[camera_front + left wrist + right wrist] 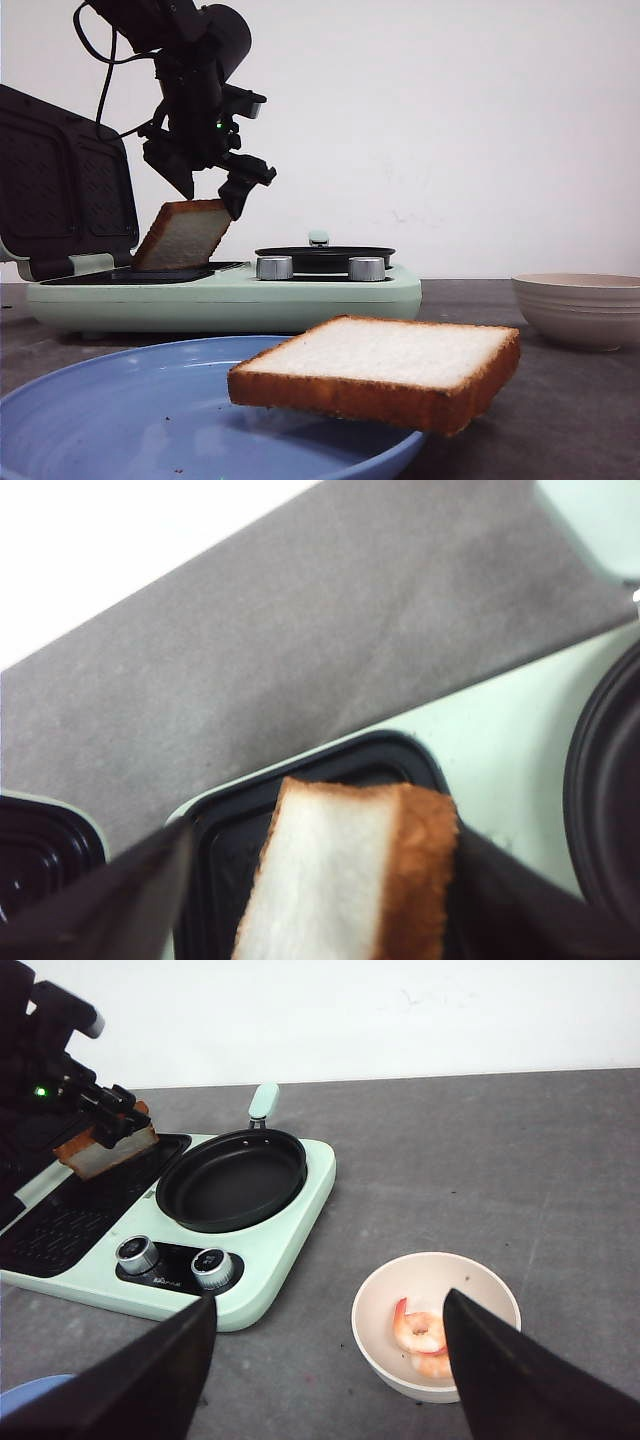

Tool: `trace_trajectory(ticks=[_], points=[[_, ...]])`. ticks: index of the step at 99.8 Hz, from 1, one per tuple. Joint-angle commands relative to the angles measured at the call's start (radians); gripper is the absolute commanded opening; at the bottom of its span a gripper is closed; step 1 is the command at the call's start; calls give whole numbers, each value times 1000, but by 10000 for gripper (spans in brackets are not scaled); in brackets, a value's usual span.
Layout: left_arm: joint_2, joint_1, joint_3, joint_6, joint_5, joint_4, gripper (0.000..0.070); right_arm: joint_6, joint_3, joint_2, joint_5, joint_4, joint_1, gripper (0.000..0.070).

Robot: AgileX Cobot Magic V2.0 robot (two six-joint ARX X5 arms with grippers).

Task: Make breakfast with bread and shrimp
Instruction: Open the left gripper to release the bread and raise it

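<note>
Front view: left end effector (208,180) clamped on a tilted bread slice (183,236), its lower edge hidden at the griddle (130,274); second slice (385,368) overhangs the plate (120,420).

Left wrist view: slice (350,870) cropped below.

Right wrist view: right end effector (330,1380) spread apart, fingers cropped; shrimp (420,1332) partly hidden in the bowl (470,1280).

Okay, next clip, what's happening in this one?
The left gripper holds a slice of bread tilted over the open sandwich plate of the mint-green breakfast maker, its lower edge at or near the plate. The second slice sits on the rim of the blue plate in front. The right gripper is open and holds nothing, above the table near the bowl with shrimp. The small frying pan looks empty.
</note>
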Motion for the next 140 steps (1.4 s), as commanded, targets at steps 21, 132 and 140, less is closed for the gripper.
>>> trace_trajectory(ticks=[21, 132, 140], points=[[26, 31, 26, -137, 2, 13, 700, -11, 14, 7, 4, 0, 5, 445], [9, 7, 48, -253, 38, -53, 700, -12, 14, 7, 4, -20, 5, 445], [-6, 6, 69, -256, 18, -66, 671, -12, 14, 7, 4, -20, 5, 445]])
